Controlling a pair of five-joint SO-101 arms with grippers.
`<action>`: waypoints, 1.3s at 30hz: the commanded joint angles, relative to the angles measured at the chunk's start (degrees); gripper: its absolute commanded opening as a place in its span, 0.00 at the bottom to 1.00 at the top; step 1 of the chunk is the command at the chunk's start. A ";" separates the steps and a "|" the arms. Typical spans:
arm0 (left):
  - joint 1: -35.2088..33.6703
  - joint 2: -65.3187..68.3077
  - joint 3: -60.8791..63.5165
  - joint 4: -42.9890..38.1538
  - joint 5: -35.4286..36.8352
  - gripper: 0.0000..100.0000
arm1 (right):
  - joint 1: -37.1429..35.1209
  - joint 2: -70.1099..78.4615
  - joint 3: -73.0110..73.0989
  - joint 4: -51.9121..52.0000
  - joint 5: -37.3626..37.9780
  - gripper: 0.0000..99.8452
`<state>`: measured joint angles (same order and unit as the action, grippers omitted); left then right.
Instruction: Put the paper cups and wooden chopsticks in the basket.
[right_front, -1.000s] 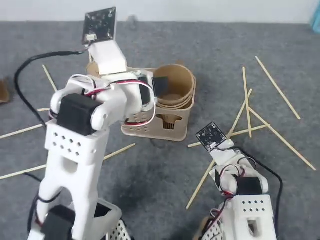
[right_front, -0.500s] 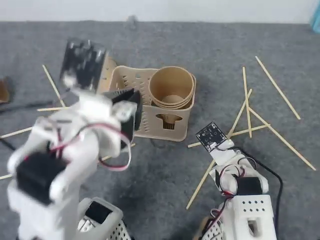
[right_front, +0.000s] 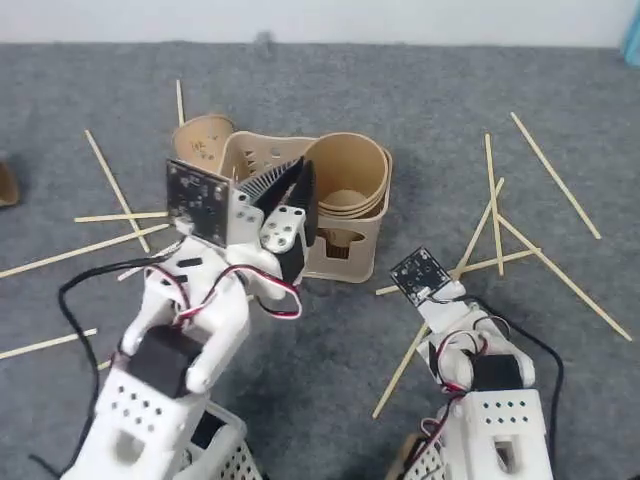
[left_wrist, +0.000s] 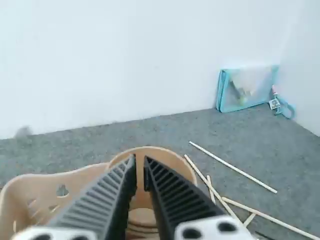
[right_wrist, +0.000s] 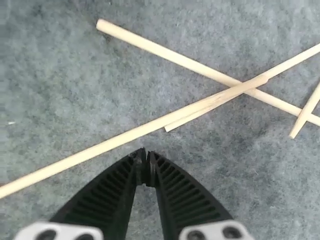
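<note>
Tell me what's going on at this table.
Two robot arms are clearing a grey table into a beige basket. A stack of paper cups already sits in it, and another cup lies at its far corner. The left gripper hangs above the basket, shut and empty. The right gripper, also shut and empty, hovers just over a chopstick. Many wooden chopsticks lie scattered on the table.
</note>
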<state>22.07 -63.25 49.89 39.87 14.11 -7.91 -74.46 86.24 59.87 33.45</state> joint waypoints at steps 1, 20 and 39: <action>1.05 -1.32 3.56 -5.71 0.79 0.02 | -0.40 -0.66 -0.53 -1.89 -0.09 0.01; 2.20 10.81 12.97 -24.09 0.79 0.02 | -0.48 -0.66 -0.53 -2.07 -0.09 0.01; -2.46 9.67 3.30 -15.12 0.79 0.03 | -0.48 -0.66 -0.53 -2.07 0.00 0.01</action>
<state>23.82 -52.26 60.62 23.16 14.02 -7.91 -74.46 86.24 58.81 33.45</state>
